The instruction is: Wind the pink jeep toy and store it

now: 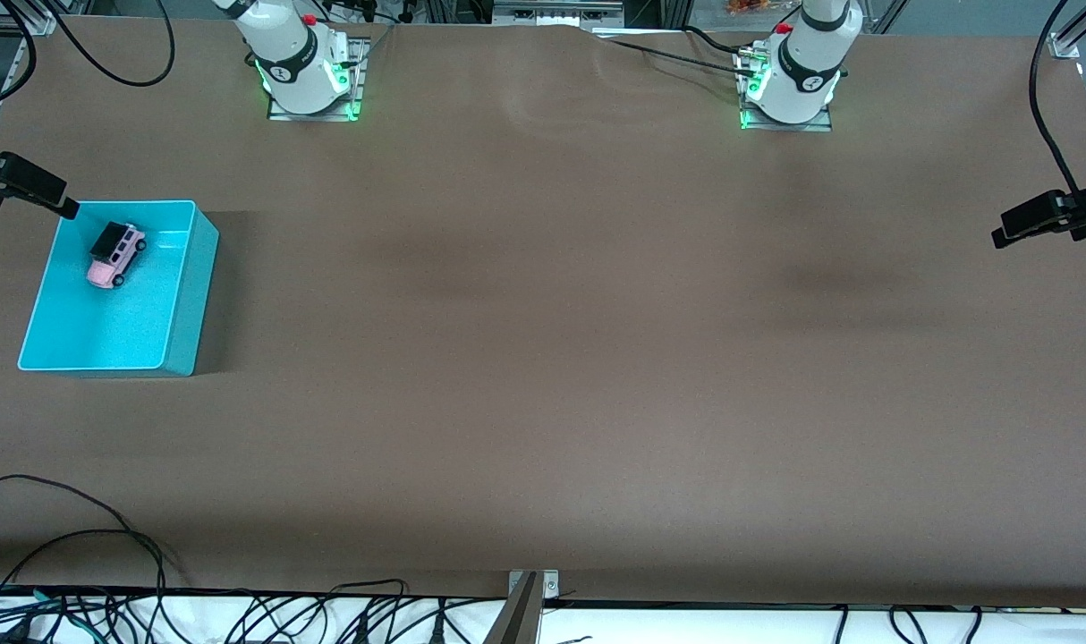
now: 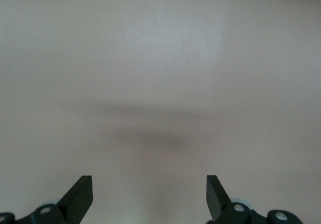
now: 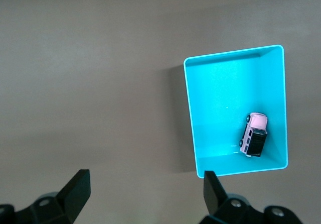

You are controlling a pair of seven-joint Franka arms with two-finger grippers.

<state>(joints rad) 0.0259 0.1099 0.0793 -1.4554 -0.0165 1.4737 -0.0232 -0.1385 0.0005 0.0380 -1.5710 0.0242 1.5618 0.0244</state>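
Note:
The pink jeep toy (image 1: 114,254) lies inside the turquoise bin (image 1: 192,295) at the right arm's end of the table, near the bin's corner farthest from the front camera. It also shows in the right wrist view (image 3: 254,134), inside the bin (image 3: 190,113). My right gripper (image 3: 146,191) is open and empty, high over bare table beside the bin. My left gripper (image 2: 149,196) is open and empty over bare brown table. Both hands show in the front view; the arm bases do too.
My black grippers stick in at both table ends (image 1: 24,183) (image 1: 1048,217). Cables run along the table's near edge (image 1: 239,613) and over its corners. The brown table (image 1: 543,358) holds nothing else.

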